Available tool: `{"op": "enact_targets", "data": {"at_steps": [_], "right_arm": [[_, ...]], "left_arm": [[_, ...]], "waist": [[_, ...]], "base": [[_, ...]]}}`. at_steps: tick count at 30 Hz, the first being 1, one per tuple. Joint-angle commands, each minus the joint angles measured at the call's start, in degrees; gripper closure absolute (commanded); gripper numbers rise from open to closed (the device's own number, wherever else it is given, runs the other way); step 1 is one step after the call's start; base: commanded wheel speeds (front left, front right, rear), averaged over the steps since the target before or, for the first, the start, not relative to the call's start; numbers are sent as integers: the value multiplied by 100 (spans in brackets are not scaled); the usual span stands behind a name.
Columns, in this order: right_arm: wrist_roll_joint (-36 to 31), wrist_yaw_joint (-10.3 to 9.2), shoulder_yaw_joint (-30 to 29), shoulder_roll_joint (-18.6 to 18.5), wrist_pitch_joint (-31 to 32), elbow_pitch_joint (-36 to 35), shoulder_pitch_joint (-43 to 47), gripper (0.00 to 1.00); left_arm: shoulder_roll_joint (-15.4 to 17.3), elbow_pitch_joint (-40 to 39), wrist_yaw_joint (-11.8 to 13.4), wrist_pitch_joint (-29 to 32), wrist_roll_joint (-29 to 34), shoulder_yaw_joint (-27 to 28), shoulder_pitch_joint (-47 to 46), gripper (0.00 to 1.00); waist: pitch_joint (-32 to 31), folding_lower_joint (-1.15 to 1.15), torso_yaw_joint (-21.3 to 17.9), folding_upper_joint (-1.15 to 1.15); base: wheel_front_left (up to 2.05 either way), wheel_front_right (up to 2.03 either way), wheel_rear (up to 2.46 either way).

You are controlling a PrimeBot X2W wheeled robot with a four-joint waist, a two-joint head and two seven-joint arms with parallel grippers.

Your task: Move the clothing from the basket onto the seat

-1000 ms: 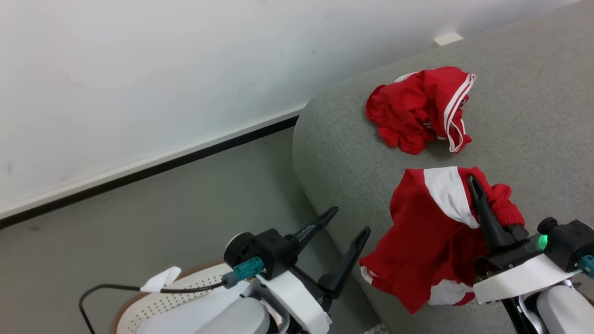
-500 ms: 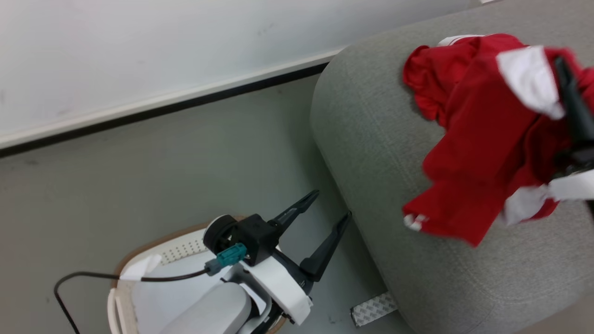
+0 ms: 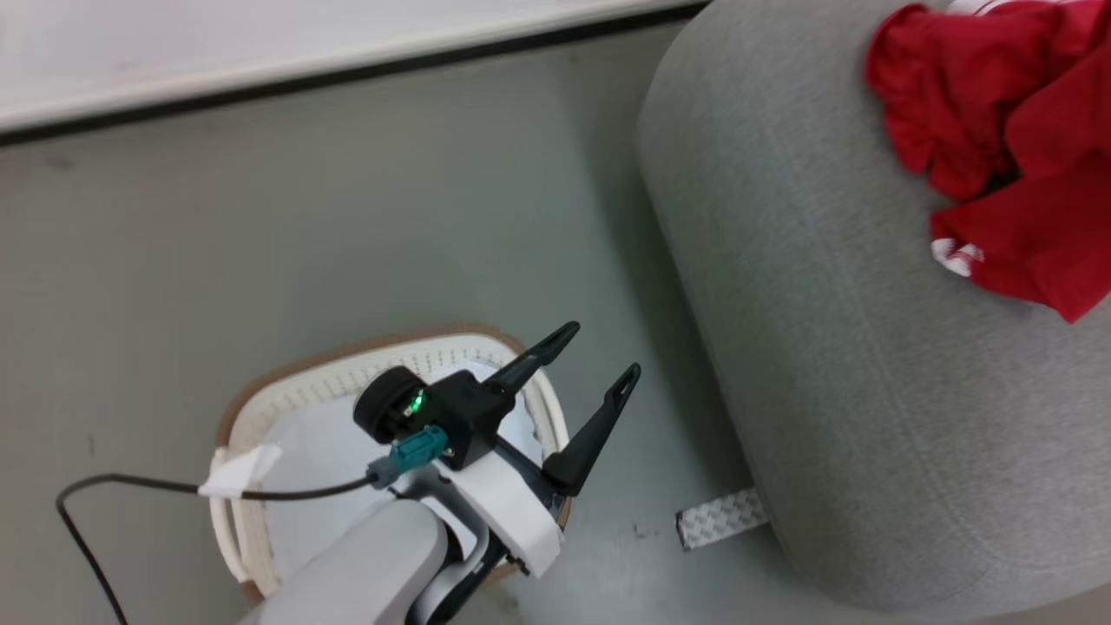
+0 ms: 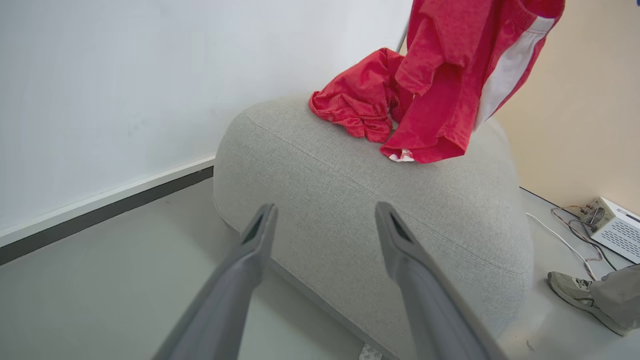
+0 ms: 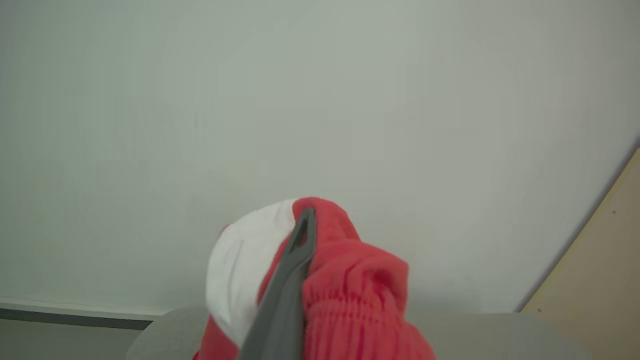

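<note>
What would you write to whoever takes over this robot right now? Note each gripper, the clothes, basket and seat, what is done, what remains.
Left gripper: open, empty, above the basket on the floor.
Right gripper: shut on the hanging garment, held over the seat.
Done: the crumpled garment lies on the seat; no red shows in the basket, though the left arm hides part.
To do: probably lower and release the hanging garment onto the seat.

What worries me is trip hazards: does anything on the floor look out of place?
A patterned white strip lies on the floor beside the seat. In the left wrist view, loose wires trail from a white box near a person's shoe. Either might snag wheels.
</note>
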Motion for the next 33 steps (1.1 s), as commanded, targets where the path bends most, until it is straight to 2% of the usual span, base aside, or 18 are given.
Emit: {"op": "enact_targets", "data": {"at_steps": [1, 6, 11, 15, 23, 25, 26, 27, 33], "right_arm": [[71, -13, -40, -53, 145, 258, -121, 100], [214, -13, 73, -35, 607, 1094, -345, 100], [482, -13, 278, 174, 1025, 1910, -503, 100], [506, -13, 537, 274, 1189, 2337, -629, 100], [959, -13, 776, 430, 1493, 2958, -724, 100], [1057, -13, 843, 425, 1573, 3025, -737, 62], [1113, -13, 876, 418, 1600, 3037, -755, 24], [1165, -13, 911, 412, 1633, 3046, -770, 0], [1441, -13, 1220, 424, 2024, 3024, -675, 0]], "left_arm": [[90, -72, 1, 53, 90, -2, -99, 0], [198, -213, 45, 160, 175, 19, -258, 0], [239, -302, 100, 202, 197, 38, -367, 0], [277, -343, 127, 222, 210, 52, -438, 0], [373, -392, 160, 235, 202, 95, -498, 0], [386, -379, 172, 215, 183, 101, -486, 0], [384, -362, 179, 201, 166, 103, -470, 0], [379, -340, 182, 187, 144, 104, -452, 0], [318, -192, 161, 94, 60, 93, -390, 0]], "waist": [[377, -1, 153, 0], [807, -1, 270, 0], [1076, -1, 297, 0], [1235, -1, 300, 0], [1500, -1, 299, 0], [1499, -1, 291, 0], [1479, -1, 283, 0], [1449, -1, 273, 0], [1099, -1, 213, 0]], "base": [[0, 0, 0], [0, 0, 0], [0, 0, 0], [0, 0, 0], [0, 0, 0], [0, 0, 0], [0, 0, 0], [0, 0, 0], [0, 0, 0]]}}
